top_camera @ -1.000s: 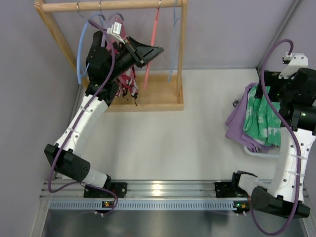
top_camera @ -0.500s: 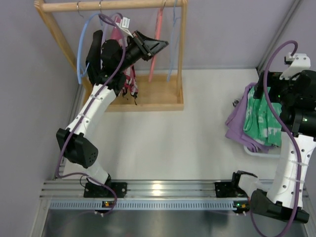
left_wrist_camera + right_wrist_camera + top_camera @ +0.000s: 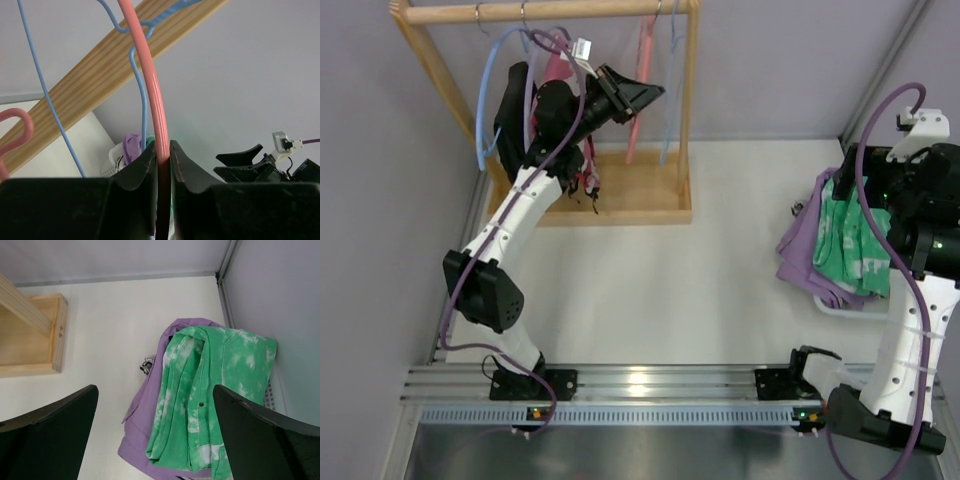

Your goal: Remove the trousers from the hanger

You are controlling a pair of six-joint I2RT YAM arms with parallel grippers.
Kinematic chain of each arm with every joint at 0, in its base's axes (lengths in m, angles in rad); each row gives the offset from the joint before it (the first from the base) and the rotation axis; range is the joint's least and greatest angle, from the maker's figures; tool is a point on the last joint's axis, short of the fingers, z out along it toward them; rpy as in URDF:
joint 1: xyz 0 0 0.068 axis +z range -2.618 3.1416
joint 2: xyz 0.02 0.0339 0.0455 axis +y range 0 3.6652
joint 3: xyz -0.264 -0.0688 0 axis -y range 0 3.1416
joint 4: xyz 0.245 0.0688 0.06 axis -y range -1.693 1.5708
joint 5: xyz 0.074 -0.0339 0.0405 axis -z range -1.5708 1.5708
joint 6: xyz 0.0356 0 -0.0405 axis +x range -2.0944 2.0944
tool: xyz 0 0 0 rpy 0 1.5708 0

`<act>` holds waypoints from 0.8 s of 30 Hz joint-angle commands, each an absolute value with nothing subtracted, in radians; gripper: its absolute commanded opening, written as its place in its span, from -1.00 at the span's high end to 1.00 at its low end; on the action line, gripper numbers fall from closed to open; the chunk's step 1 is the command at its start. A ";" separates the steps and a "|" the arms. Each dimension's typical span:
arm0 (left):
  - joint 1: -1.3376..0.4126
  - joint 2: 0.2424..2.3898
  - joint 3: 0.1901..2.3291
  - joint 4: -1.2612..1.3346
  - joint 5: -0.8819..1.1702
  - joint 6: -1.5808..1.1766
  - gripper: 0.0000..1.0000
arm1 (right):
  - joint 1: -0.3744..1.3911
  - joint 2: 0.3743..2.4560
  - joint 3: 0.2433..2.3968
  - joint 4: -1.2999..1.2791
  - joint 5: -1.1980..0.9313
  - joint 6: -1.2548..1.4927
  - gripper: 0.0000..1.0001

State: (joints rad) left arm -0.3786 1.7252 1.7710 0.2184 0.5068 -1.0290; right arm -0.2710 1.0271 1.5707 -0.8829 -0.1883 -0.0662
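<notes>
Lilac walls close round a pale table [image 3: 720, 280], with the wooden rack [image 3: 550, 10] at the upper left of the overhead view, where the left claw [image 3: 163, 150] is clenched on the thin salmon hanger [image 3: 150, 75]. The trousers [image 3: 210, 390] lie off it at the right edge, heaped on a purple cloth [image 3: 145, 425] beneath the wide-open, empty right claw [image 3: 155, 390]. Pinched on so slim a rod, the hanger could twist or slip in the grip, and it runs just beside a light blue hanger [image 3: 144, 85], so a swing near the rail may tangle the two or knock one off.
</notes>
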 commanded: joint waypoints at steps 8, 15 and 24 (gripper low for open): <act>-0.377 1.534 1.597 0.230 0.476 -0.914 -0.27 | -0.282 0.977 1.559 -0.850 -0.219 -0.069 -0.99; -0.354 1.418 1.488 0.190 0.460 -0.865 -0.57 | -0.282 0.950 1.534 -0.848 -0.229 -0.075 -0.99; -0.338 1.244 1.390 -0.026 0.373 -0.611 -0.97 | -0.282 0.933 1.497 -0.844 -0.275 -0.097 -0.99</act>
State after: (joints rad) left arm -0.3454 1.3182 1.4174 0.0776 0.4232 -0.7521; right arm -0.2710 0.9447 1.4979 -0.8783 -0.2359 -0.0738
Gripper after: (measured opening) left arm 0.976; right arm 0.993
